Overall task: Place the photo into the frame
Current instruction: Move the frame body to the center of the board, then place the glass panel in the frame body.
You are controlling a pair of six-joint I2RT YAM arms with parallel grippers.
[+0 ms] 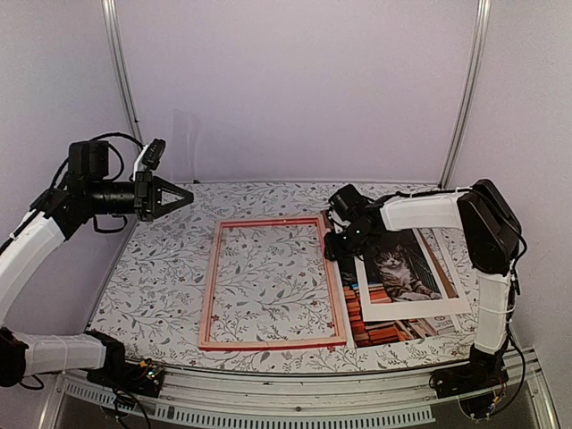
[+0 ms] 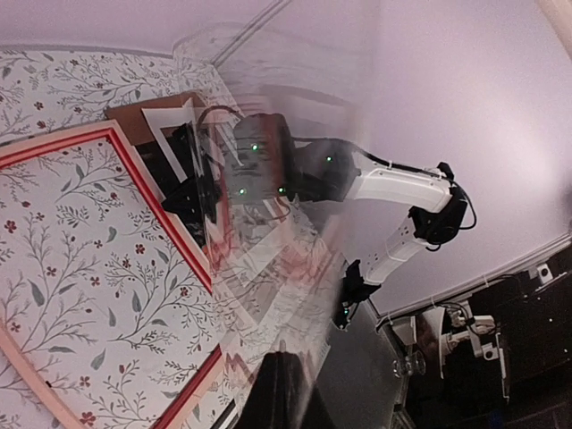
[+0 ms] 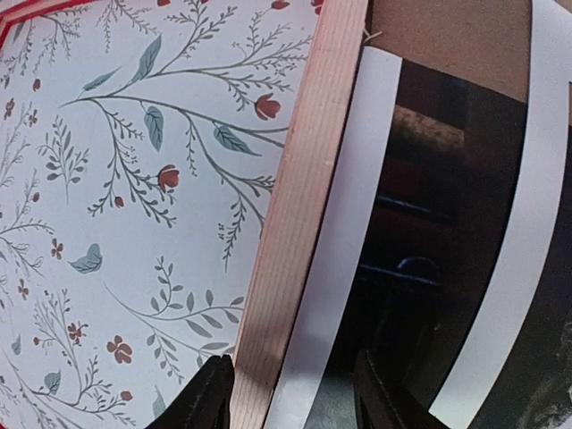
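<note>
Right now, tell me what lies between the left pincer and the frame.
Only floral table cover and the clear sheet that the left pincer holds, as the top view shows; the left pincer hangs shut, to the left of the frame.

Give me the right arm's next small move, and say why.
Probably shift the right fingers sideways off the frame rail and close them on the white edge beside it. They stand open, straddling both the rail and that edge. The frame is empty, so the photo still has to go in.
</note>
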